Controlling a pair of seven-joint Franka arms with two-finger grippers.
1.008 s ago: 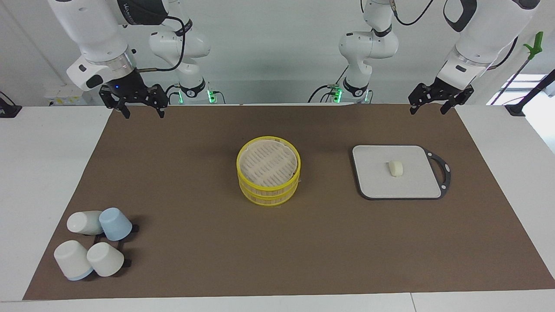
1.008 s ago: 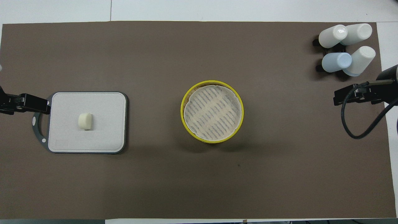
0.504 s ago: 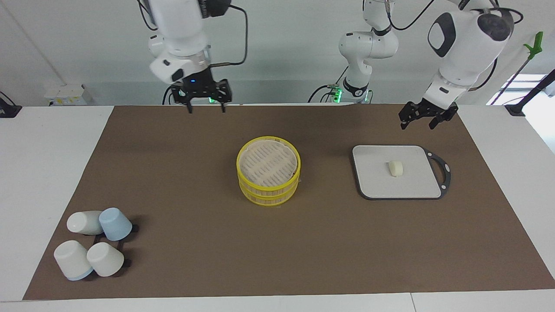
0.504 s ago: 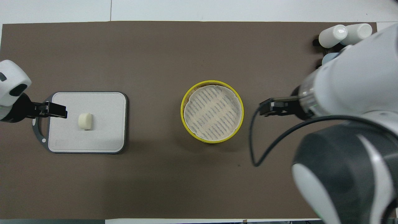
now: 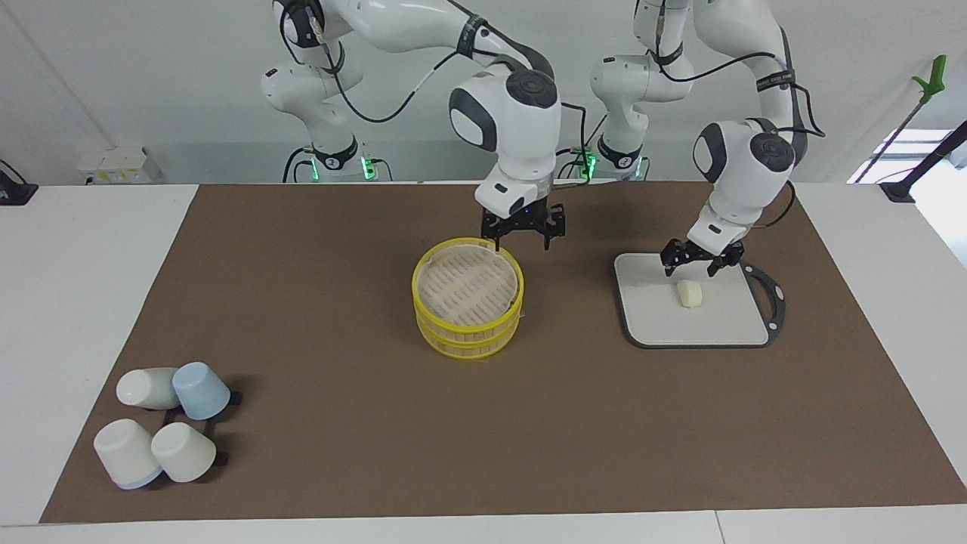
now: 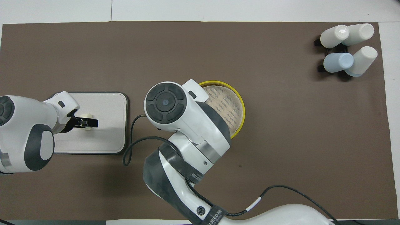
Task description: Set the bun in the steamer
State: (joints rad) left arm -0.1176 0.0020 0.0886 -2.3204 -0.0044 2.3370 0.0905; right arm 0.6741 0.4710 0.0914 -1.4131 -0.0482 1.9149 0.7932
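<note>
Left gripper (image 5: 700,263) hung just over the bun (image 5: 689,294) on the board (image 5: 725,325), fingers spread. Right gripper (image 5: 523,230) was over the steamer's (image 5: 467,313) rim, fingers spread.

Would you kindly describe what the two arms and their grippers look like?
Both arms have glossy white rounded shells with dark grey joint caps and bands. Thin black cables loop along them. Each ends in a small black two-finger gripper: the left gripper and the right gripper. The bases show green lights.

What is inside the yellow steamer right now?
Only a beige liner: the round yellow-rimmed steamer is open. The small cream-white bun lies on the grey rectangular board.
</note>
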